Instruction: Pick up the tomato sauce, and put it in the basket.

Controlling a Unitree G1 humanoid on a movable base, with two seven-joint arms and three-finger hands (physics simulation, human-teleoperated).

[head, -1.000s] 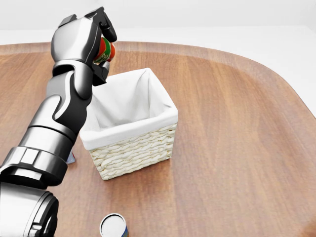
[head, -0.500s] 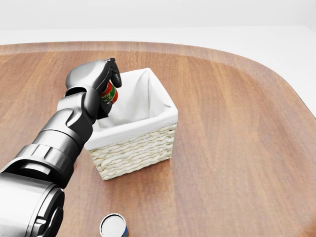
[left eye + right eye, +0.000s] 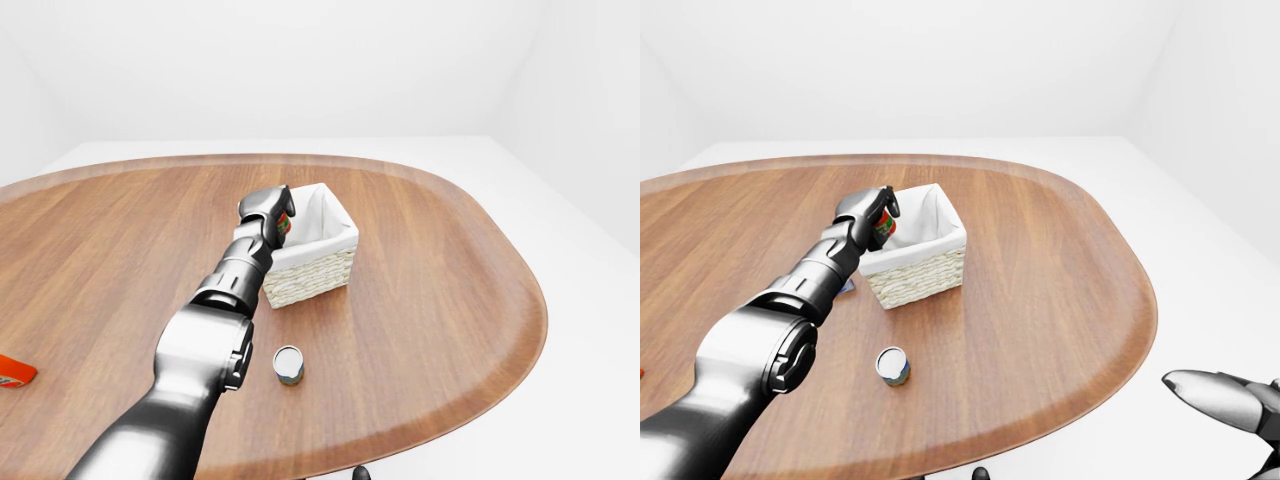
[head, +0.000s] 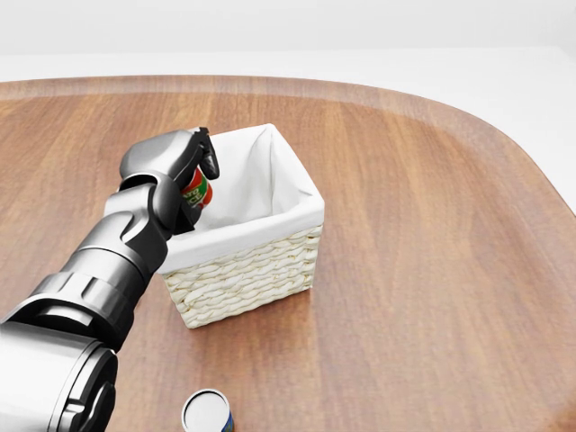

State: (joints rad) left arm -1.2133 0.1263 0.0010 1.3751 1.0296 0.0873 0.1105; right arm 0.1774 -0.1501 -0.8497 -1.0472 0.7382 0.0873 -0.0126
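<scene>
The tomato sauce point(image 4: 197, 189) is a small red can with a green label. My left hand point(image 4: 202, 176) is shut on it and holds it tilted just inside the left rim of the basket point(image 4: 298, 203). The basket is woven, pale, with a white cloth lining, and stands on the wooden table point(image 4: 432, 225). My left arm covers the basket's left wall. My right hand point(image 3: 1225, 395) shows only in the right-eye view at the bottom right, off the table's edge, fingers spread and empty.
A second can point(image 4: 207, 412) with a white lid stands on the table below the basket in the head view. A flat red-orange pack point(image 3: 12, 372) lies at the far left. A small flat thing point(image 3: 845, 287) lies left of the basket under my arm.
My left hand has come down with the tomato sauce from above the basket's upper left corner to rim level, with the can now inside the basket's opening.
</scene>
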